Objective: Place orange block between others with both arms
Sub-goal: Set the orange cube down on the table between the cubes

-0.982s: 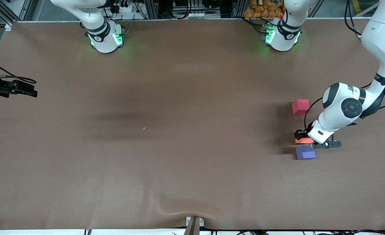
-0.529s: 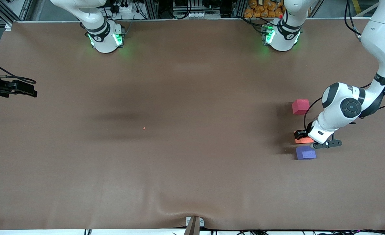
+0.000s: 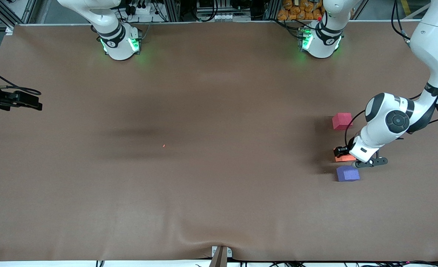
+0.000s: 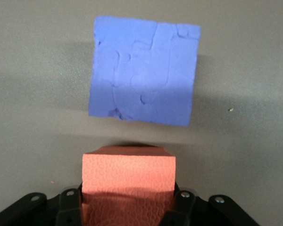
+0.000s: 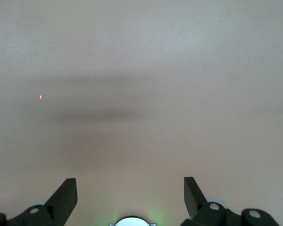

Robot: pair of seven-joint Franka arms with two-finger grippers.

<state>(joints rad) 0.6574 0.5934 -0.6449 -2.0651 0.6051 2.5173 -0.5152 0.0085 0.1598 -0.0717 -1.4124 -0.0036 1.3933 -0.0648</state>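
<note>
The orange block [image 3: 344, 158] [image 4: 128, 172] is low over the table at the left arm's end, with my left gripper [image 3: 347, 154] [image 4: 127, 205] shut on it. The purple-blue cube [image 3: 347, 173] [image 4: 144, 70] lies just beside it, nearer the front camera. Farther from the camera than both lies the pinkish-red cube [image 3: 342, 121]. I cannot tell whether the orange block touches the cloth. My right gripper [image 3: 33, 102] [image 5: 129, 181] waits open and holds nothing at the right arm's end of the table.
A brown cloth [image 3: 219, 185] covers the table and has a wrinkle near its front edge [image 3: 204, 237]. A tiny orange speck [image 3: 163, 145] [image 5: 41, 97] lies mid-table. Both green-lit bases [image 3: 120, 42] [image 3: 321, 40] stand along the table's edge farthest from the camera.
My left gripper has shifted slightly with the orange block, away from the purple-blue cube and toward the pinkish-red one. The right arm has not moved.
</note>
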